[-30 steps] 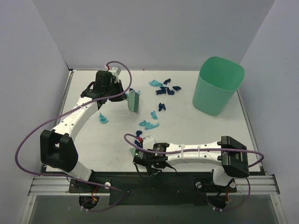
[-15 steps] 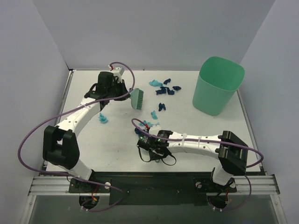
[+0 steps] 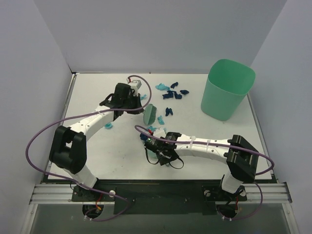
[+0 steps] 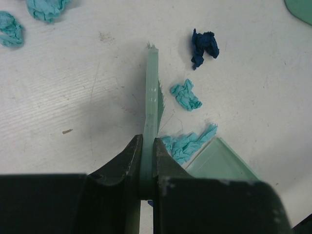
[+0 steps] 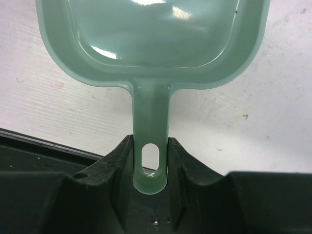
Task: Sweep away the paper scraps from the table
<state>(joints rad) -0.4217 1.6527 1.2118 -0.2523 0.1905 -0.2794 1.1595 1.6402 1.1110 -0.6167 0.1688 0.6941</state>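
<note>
Fingers of the right gripper [image 5: 151,146] clamp the handle of a green dustpan [image 5: 151,44], held over the near half of the table [image 3: 112,151]. Just beyond it, the left gripper [image 4: 147,151] is closed on a green hand brush [image 4: 152,92], whose bristles stand beside a teal scrap [image 4: 187,144] at the pan's lip. Most paper scraps [image 3: 171,92] lie farther back, near a green bin [image 3: 228,95].

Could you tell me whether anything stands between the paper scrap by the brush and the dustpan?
Nothing visible does. The light teal crumpled paper scrap lies right beside the lip of the pale green plastic dustpan, on bare white table. The green hand brush, clamped in the left tool, stands on the scrap's other side.
</note>
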